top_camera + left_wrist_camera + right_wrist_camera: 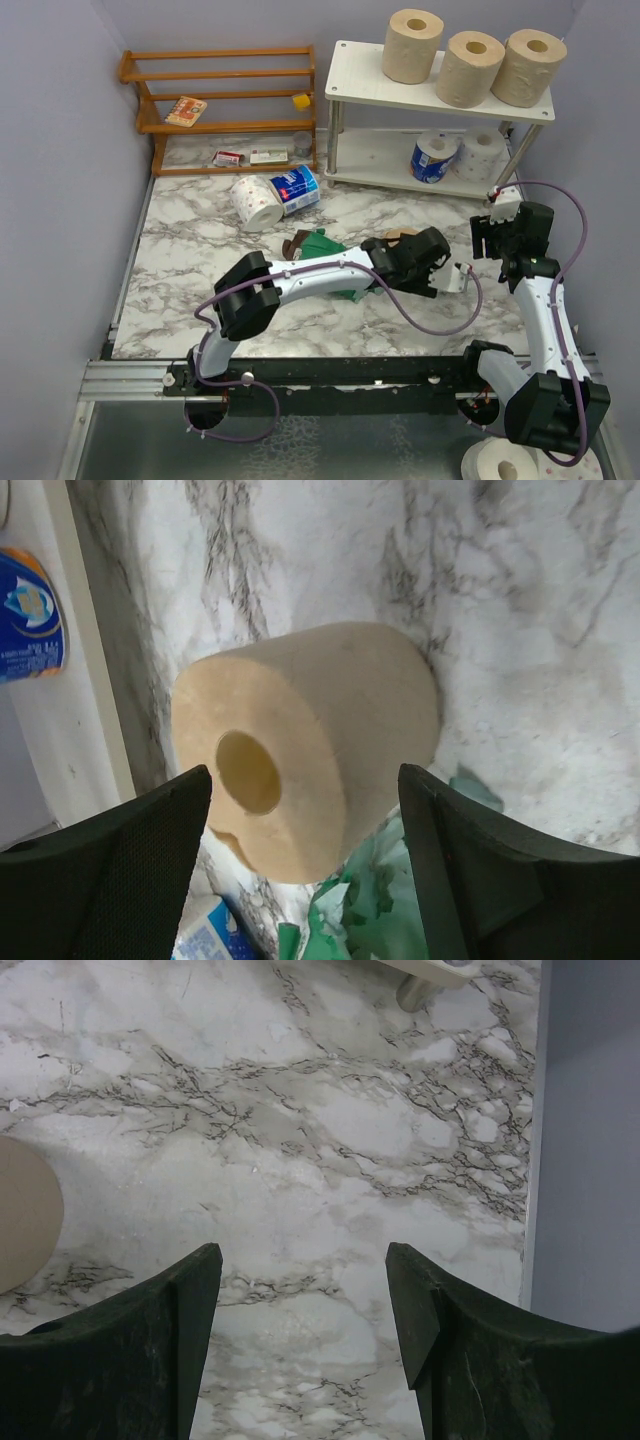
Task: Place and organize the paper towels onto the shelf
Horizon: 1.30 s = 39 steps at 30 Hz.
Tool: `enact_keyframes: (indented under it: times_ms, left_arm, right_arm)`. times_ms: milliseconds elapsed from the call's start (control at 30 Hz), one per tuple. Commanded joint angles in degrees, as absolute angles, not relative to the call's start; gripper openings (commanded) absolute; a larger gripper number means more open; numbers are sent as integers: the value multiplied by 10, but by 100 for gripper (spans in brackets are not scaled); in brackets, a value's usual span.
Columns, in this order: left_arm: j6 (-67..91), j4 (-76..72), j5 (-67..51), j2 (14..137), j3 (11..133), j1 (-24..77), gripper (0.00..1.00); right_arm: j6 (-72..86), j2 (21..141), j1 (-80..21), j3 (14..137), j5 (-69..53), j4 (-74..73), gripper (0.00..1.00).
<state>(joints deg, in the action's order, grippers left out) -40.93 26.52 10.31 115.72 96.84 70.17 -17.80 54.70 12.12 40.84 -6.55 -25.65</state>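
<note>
A tan-brown paper towel roll (330,710) lies on its side on the marble table, core facing my left gripper (305,780), which is open with its fingertips still short of it, not touching. In the top view this roll (403,236) is mostly hidden behind the left gripper (422,248). The white two-tier shelf (360,80) holds three tan rolls (470,68) on top, with a blue-wrapped roll (433,157) and a white dotted roll (482,150) below. My right gripper (490,240) is open and empty above bare marble (305,1260).
A white dotted roll (256,203) and a blue-wrapped roll (296,190) lie on the table left of the shelf. A green snack bag (330,250) lies under the left arm. The wooden rack (225,100) stands back left. A wall (590,1140) is close on the right.
</note>
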Motion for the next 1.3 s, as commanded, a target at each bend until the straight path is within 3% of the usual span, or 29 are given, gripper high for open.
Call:
enact_keyframes:
  times_ms: [0, 533, 667, 767, 900, 1000, 1233, 1267]
  left_arm:
    - [-385, 297, 47, 1158, 994, 679, 74]
    - [-359, 330, -3, 1168, 991, 675, 61]
    - [-359, 330, 7, 1177, 986, 673, 53]
    - [-366, 328, 19, 1181, 975, 672, 38]
    - [-371, 317, 36, 1193, 969, 659, 34]
    - [-364, 316, 43, 1200, 976, 650, 17]
    - [-358, 298, 60, 1193, 956, 650, 15]
    - [-358, 297, 62, 1191, 953, 649, 11]
  right_arm:
    - [-182, 540, 125, 402, -75, -246, 67]
    - [-183, 541, 125, 403, -78, -247, 66]
    - [-184, 542, 125, 403, -80, -248, 66]
    - [-185, 539, 125, 403, -84, -249, 65]
    - [-186, 540, 125, 404, -88, -251, 62]
    - [-186, 539, 125, 404, -89, -251, 62]
    - [-187, 544, 125, 405, -89, -251, 62]
    - [-187, 544, 125, 405, -88, -252, 62]
